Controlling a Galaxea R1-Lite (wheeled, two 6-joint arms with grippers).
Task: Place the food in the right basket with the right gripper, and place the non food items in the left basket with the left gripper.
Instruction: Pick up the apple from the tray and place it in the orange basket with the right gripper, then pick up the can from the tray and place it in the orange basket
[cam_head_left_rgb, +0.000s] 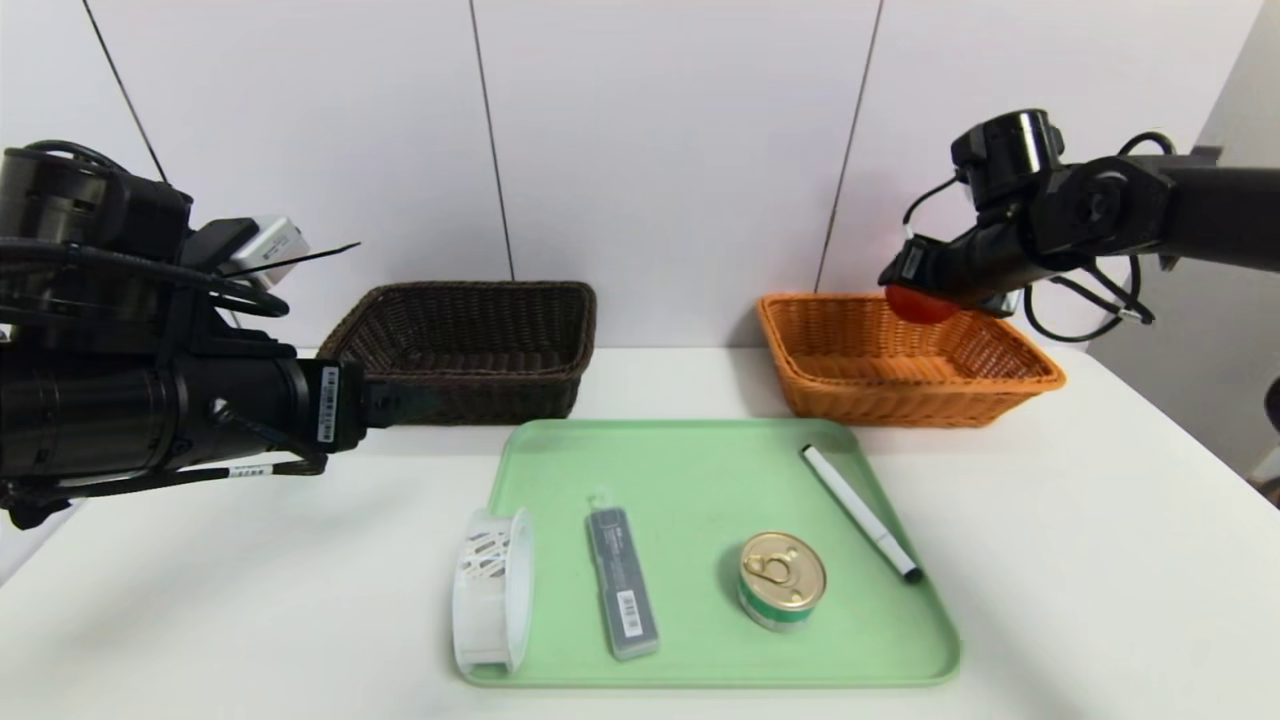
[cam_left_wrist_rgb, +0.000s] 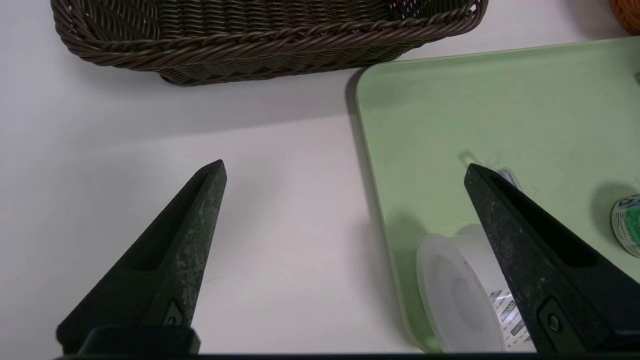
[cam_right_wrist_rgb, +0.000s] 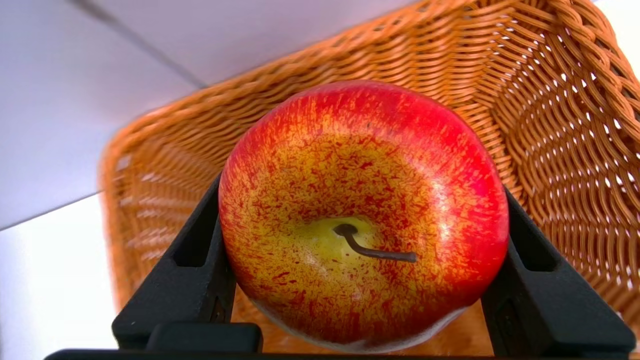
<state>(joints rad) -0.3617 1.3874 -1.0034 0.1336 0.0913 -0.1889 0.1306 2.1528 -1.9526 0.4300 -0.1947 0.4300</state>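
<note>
Right pincer (cam_right_wrist_rgb: 364, 235) clamped on red apple (cam_right_wrist_rgb: 360, 215), above orange basket (cam_right_wrist_rgb: 550, 125)

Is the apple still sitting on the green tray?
No, the right claw is holding the apple up over the orange basket, and the green tray has no apple on it.

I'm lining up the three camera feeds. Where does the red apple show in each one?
Head view: apple at upper right, over the orange basket.
Left wrist view: no apple; only a sliver of the basket.
Right wrist view: apple fills the centre.
Shared landmark: the orange basket.
</note>
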